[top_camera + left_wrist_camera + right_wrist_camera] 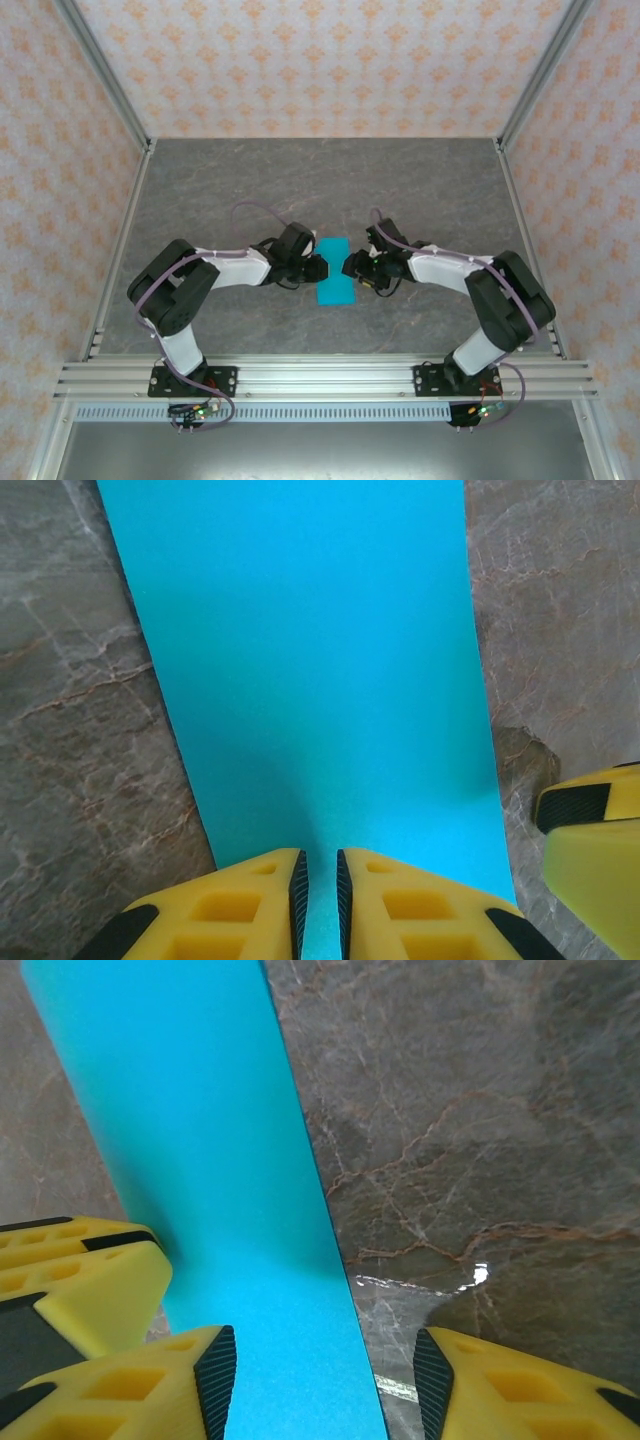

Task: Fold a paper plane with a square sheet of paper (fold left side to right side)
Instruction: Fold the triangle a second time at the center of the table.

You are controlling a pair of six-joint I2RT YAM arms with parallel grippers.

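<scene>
Thin, limp paper (pixel 335 270) — likely to slide on the worktop (pixel 250 190); best pinched at an edge. Left hand (pixel 320 885) all but closed over it, right hand (pixel 325 1385) open.

On my screen the sheet of paper (pixel 334 270) is a plain, bright cyan-blue, slightly shaded near the fingers. The tabletop (pixel 250 180) under it is dark grey with a stone look, veined in white and rusty brown. My left gripper (pixel 321 890) is yellow with black pads (pixel 299 885), and the right gripper (pixel 325 1385) has the same yellow and black. The left arm (pixel 228 268) and right arm (pixel 445 268) are black with white sections, and their cables (pixel 258 207) are lilac. The walls (pixel 320 60) are pale peach with rows of orange floral motifs. The frame rails (pixel 320 378) are silver.
</scene>
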